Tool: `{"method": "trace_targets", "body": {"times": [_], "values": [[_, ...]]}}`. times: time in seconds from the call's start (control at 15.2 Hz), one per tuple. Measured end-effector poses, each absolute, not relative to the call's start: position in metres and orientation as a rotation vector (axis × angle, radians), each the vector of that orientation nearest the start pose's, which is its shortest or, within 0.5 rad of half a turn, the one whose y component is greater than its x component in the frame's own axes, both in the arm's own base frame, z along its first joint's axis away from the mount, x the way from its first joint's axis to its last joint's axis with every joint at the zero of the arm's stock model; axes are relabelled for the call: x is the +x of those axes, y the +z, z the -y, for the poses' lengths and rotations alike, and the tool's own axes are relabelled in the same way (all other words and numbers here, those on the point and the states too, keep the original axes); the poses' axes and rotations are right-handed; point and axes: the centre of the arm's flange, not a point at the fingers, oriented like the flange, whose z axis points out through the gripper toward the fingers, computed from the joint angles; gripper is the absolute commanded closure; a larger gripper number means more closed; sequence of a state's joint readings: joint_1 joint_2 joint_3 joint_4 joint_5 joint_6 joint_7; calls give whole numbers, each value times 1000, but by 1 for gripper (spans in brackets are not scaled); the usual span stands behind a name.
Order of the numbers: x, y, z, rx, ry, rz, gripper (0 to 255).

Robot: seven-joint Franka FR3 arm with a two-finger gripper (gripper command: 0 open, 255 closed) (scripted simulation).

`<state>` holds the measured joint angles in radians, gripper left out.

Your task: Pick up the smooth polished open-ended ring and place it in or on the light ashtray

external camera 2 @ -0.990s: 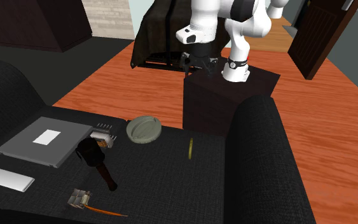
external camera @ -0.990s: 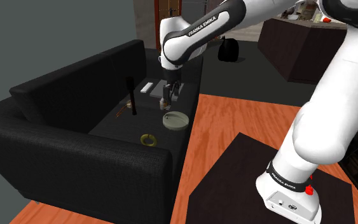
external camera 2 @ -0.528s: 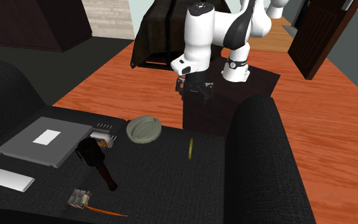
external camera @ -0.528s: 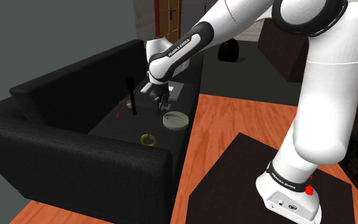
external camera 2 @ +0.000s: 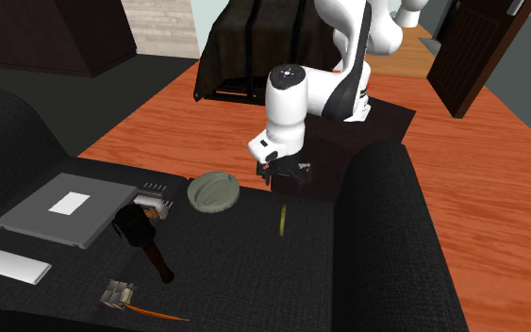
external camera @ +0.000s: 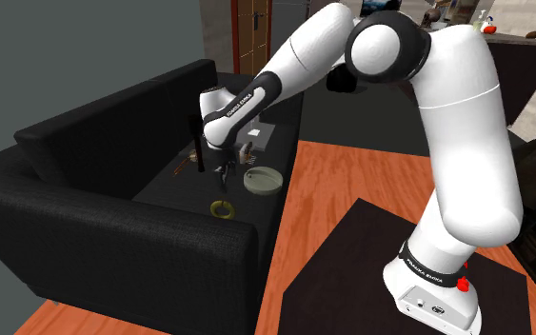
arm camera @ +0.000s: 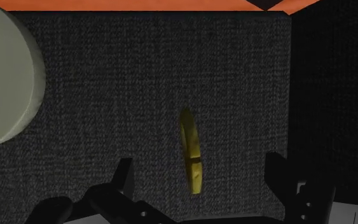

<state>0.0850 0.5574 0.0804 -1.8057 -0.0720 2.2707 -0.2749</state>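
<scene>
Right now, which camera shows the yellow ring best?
The wrist view: the ring is large and edge-on, lying untouched between the open fingers. The shoulder view shows its small hoop shape; the second exterior view shows a thin yellow sliver.

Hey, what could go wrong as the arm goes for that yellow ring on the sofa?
The ring seems to stand on its thin edge on the sofa seat, so the open fingers could knock it over. The armrest rises close beside the ring; one finger might bump it on the way down.
</scene>
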Motion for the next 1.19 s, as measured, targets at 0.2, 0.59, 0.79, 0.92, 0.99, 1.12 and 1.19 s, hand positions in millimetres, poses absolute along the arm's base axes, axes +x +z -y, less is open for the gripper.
{"method": "trace_targets", "body": {"times": [0.2, 0.59, 0.79, 0.92, 0.99, 1.12, 1.19], "values": [[655, 196, -115, -3037, 165, 788, 0], [668, 151, -127, -3022, 184, 825, 0], [668, 137, -127, -3022, 185, 825, 0], [667, 129, -126, -3022, 185, 825, 0], [666, 128, -126, -3022, 185, 825, 0], [666, 127, -126, -3022, 184, 825, 0], [666, 127, -126, -3022, 184, 825, 0]]}}
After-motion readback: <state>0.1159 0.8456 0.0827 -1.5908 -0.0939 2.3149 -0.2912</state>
